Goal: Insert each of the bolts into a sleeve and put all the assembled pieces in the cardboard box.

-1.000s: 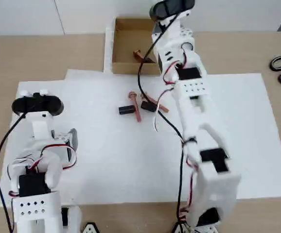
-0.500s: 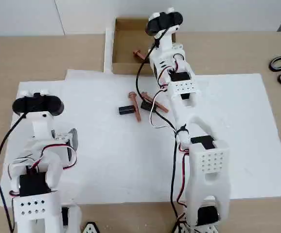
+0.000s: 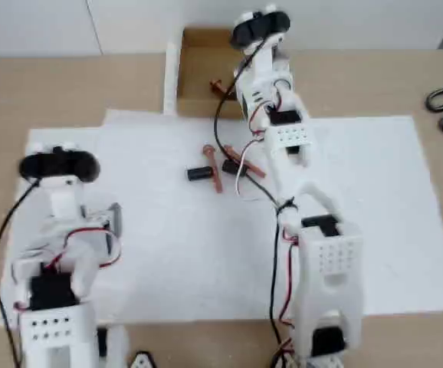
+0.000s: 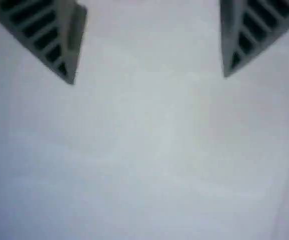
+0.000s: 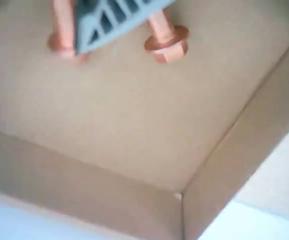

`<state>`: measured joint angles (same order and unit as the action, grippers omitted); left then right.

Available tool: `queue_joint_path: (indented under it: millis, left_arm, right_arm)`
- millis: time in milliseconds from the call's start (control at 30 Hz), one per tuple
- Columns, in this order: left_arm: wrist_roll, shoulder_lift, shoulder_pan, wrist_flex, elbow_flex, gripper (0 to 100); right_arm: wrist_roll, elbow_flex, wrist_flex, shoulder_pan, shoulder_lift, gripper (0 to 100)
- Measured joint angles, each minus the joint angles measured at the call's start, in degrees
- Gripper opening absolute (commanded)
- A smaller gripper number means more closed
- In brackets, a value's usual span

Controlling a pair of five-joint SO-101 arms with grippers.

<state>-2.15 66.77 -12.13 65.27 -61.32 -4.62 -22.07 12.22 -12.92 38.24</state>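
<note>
Two copper bolts (image 5: 167,39) (image 5: 62,35) lie on the floor of the cardboard box (image 5: 134,115), heads toward the camera, their shanks running under the tip of the right jaws. Whether either wears a sleeve cannot be told. How far the right jaws stand apart, and whether they grip anything, cannot be told either; the tip sits just above the two bolts, roughly between them.

On the white sheet (image 3: 168,245), near the box, remain a loose bolt (image 3: 212,167) just beside a black sleeve (image 3: 198,174), apart from it and not inserted. A second bolt (image 3: 246,164) lies across or through a second sleeve (image 3: 231,167); which of the two cannot be told.

The left jaws stand wide apart over bare sheet, holding nothing and well apart from all the pieces.

Risks noted:
- The jaw tip is close over the boxed bolts. Lifting away at a slant could catch a head and drag or flick a bolt out.
- If a boxed bolt has no sleeve, that piece would fail the task.
- The right arm's black cable (image 3: 217,123) hangs over the pieces on the sheet. A swing of that arm could sweep them.
- The loose bolt is round and could roll if nudged during a grasp.
</note>
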Motion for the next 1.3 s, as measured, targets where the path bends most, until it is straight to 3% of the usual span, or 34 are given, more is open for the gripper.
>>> queue_joint_path:
  millis: [333,467,833,1300]
  left_arm:
    - [0.0,0.0,0.0,0.0,0.0,18]
    - [0.0,0.0,0.0,0.0,0.0,18]
    - [0.0,0.0,0.0,-0.1,-2.2,18]
    - [0.0,0.0,0.0,-0.1,-2.2,18]
  right_arm:
    - [0.0,-5.7,0.0,0.0,0.0,25.6]
    - [0.0,-5.7,4.7,0.0,-2.4,25.6]
    - [0.0,-5.7,29.7,-0.1,-25.1,25.6]
    - [0.0,-6.2,73.3,-0.1,-46.0,25.7]
